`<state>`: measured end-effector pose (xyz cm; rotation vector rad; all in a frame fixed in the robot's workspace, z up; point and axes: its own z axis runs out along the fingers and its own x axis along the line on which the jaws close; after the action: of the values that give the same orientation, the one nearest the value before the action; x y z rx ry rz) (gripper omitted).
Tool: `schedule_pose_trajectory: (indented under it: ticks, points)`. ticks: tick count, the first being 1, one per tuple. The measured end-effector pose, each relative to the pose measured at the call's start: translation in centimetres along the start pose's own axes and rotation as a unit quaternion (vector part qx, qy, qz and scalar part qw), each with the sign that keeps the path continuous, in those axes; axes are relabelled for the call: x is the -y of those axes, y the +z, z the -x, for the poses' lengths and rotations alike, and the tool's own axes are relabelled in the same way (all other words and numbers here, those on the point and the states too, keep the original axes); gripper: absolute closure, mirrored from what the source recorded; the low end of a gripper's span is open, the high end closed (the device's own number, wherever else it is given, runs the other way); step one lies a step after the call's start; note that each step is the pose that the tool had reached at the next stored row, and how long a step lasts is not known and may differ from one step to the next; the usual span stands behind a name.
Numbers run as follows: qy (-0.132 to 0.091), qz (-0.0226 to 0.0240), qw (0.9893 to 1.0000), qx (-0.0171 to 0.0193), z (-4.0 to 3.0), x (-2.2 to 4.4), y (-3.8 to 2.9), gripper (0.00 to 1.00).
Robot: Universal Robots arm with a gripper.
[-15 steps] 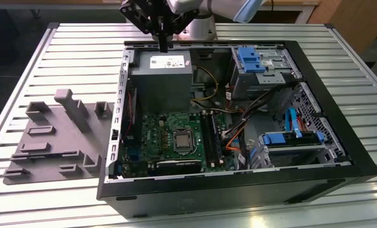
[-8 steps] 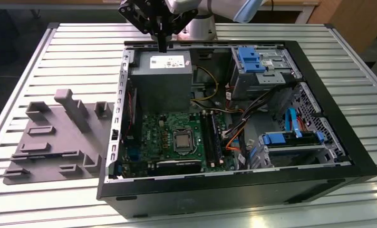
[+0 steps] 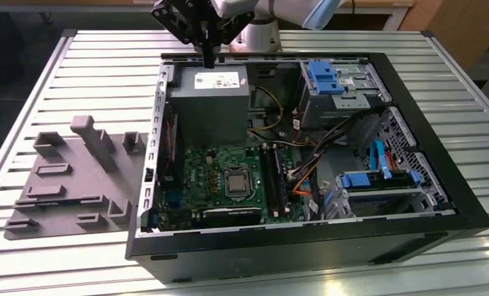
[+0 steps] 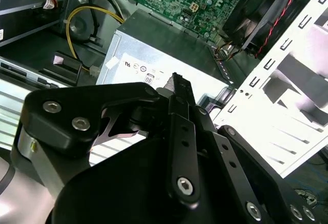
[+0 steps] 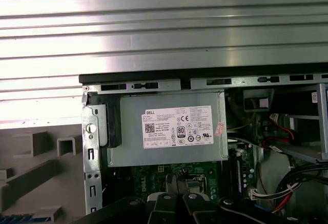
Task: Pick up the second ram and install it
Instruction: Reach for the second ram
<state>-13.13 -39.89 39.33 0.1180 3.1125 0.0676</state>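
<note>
— Above the far edge of the computer case [image 3: 310, 250], over the grey power box [image 3: 209, 108]: that is where your gripper [image 3: 208, 60] hangs. The fingers [image 4: 180, 126] are pressed together, and in the second wrist view I see nothing between them.

— So I'm carrying nothing. Where is the part I'm after?

— Not in your grip. In the first wrist view a blue strip with a dotted row sits on the grey holder [image 3: 71, 197], which lies on the desk [image 3: 30, 262] at the exterior view's left, beside the case. I take that strip for the second memory stick [image 5: 25, 218], but you shouldn't count on it.

— And the slots?

— On the green board [image 3: 199, 179], just to the exterior view's right of the processor [image 3: 237, 183], you have long dark slots [image 3: 273, 179]. I can't tell whether a stick stands in any of them.

— How far along am I, then?

— By my reading, you're at the beginning. The pick-up is not done and neither is the fitting, so both are left for you.
</note>
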Motion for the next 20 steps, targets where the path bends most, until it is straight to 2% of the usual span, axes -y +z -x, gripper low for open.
schedule_pose_trajectory:
  ticks: [20]
  points:
    - [0.0,0.0,1.0,0.0,-0.66,0.05,-0.02,0.89]
